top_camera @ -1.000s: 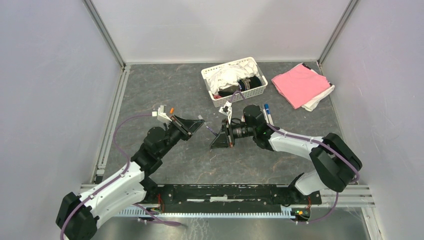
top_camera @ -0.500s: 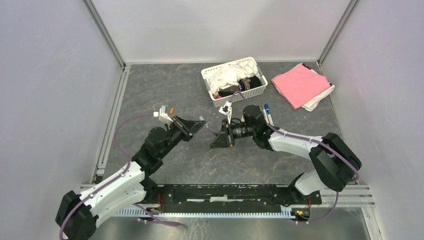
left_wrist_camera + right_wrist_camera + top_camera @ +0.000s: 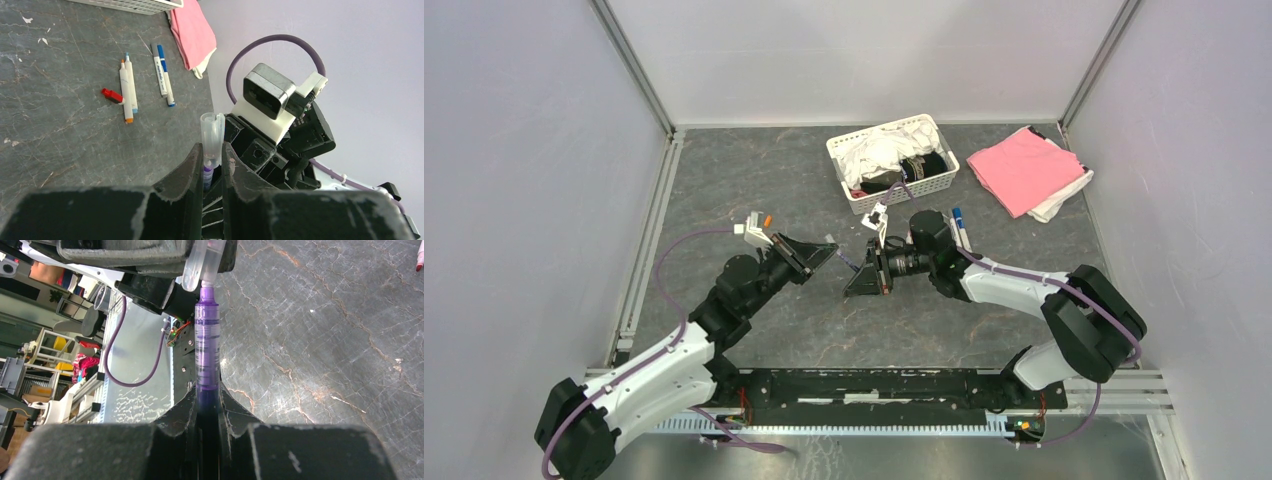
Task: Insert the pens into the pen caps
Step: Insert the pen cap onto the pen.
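1. The left gripper (image 3: 212, 152), raised over the middle of the table (image 3: 754, 180), pinches a clear pen cap (image 3: 212, 131) between its fingers, with the cap's mouth turned towards the other arm.
2. A purple pen (image 3: 207, 340) meets the cap nib-first. Its tip sits at the cap's mouth, the whole barrel is outside, and the pen is not pushed home.
3. The right gripper (image 3: 207, 399) has its fingers clamped on the rear of that barrel, holding it in line with the cap.
4. Four more pens lie flat towards the far right of the table. An orange-tipped pen (image 3: 125, 91) and a pale-blue-tipped pen (image 3: 131, 82) lie side by side, with a loose red cap (image 3: 112, 95) against them. A grey-ended pen (image 3: 158, 70) and a blue-ended pen (image 3: 165, 76) lie paired just beside.
5. A white basket (image 3: 924, 188) of laundry stands near the far edge. A pink cloth (image 3: 1022, 168) lies in the far right corner.
6. By the look of it the job is barely begun. One pen is at the point of capping and at least five wait on the table. The red cap and an orange one show loose, and whether any waiting pen is capped cannot be told.
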`<state>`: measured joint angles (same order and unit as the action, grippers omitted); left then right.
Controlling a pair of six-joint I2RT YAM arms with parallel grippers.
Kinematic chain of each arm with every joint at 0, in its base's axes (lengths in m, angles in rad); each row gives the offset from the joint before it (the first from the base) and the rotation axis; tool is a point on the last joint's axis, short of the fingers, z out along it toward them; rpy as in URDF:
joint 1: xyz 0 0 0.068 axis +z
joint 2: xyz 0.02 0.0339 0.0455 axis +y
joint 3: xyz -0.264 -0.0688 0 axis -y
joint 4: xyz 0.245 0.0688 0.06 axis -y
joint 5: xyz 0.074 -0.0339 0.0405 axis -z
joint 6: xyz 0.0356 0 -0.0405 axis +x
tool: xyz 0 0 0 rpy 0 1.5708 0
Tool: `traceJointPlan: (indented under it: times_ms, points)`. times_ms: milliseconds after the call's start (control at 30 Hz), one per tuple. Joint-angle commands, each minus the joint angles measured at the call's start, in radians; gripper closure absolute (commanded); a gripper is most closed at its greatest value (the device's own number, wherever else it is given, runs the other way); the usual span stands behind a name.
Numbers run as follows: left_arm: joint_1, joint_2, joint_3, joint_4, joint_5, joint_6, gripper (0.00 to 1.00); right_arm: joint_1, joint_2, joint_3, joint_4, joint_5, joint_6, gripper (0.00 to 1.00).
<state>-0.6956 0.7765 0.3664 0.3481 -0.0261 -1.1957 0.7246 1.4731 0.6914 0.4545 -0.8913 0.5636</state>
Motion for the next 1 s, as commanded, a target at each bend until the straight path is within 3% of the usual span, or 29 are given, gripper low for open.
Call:
traceJointPlan:
  times_ms: [0,667,967]
  points:
    - [-0.009,0.005,0.027,0.045,-0.018,0.052,0.98,-0.006,0.005,0.025,0.042,0.011,0.007,1.0]
    - [-0.137,0.072,0.066,0.076,-0.111,0.102,0.98,-0.016,0.003,-0.031,0.159,0.055,0.067,1.0]
    - [-0.214,0.136,0.15,-0.019,-0.185,0.208,0.98,-0.018,0.008,-0.057,0.235,0.042,0.126,1.0]
